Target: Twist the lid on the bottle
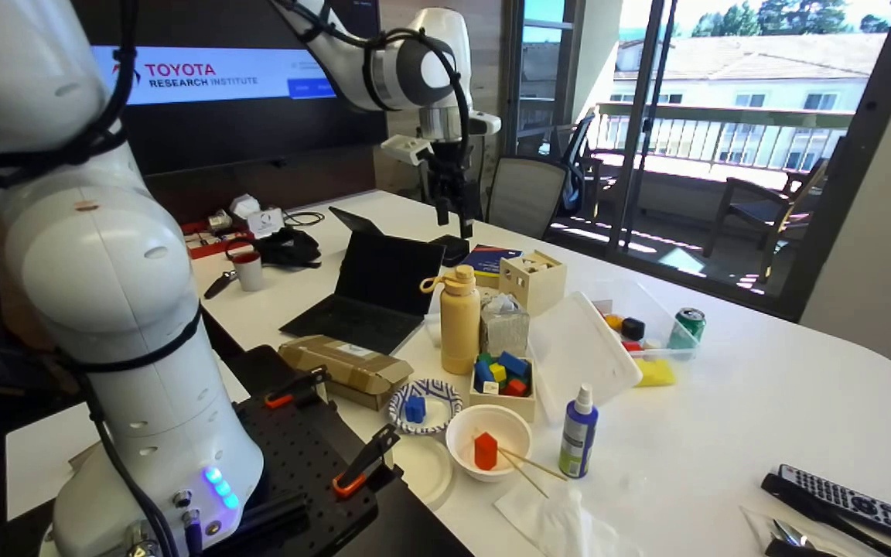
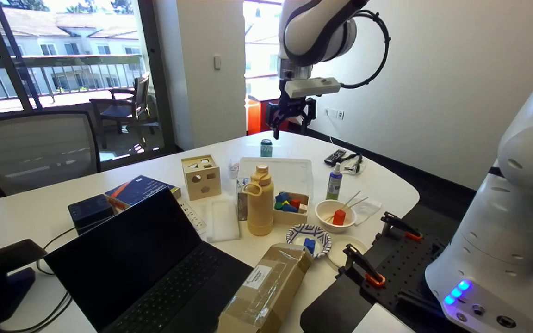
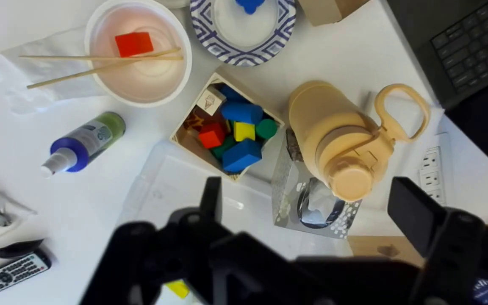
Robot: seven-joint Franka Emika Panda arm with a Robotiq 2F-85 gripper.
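The mustard-yellow bottle stands upright on the table in both exterior views (image 1: 460,336) (image 2: 260,213), and its body shows in the wrist view (image 3: 322,108). The small round lid sits on top of it in both exterior views (image 1: 464,273) (image 2: 262,169) and the wrist view (image 3: 351,182). A carry loop (image 3: 409,91) sticks out sideways from the bottle's top. My gripper is open and empty, higher than the bottle and apart from it, in both exterior views (image 1: 454,220) (image 2: 290,129). In the wrist view the lid appears between the fingertips (image 3: 306,188), nearer the right-hand finger.
A grey tissue box (image 1: 504,334) and a wooden box of coloured blocks (image 1: 521,404) stand close beside the bottle. A laptop (image 2: 151,249), a shape-sorter box (image 2: 201,178), a see-through lid panel (image 1: 581,348), a spray bottle (image 1: 578,433) and a white bowl (image 1: 523,437) surround them.
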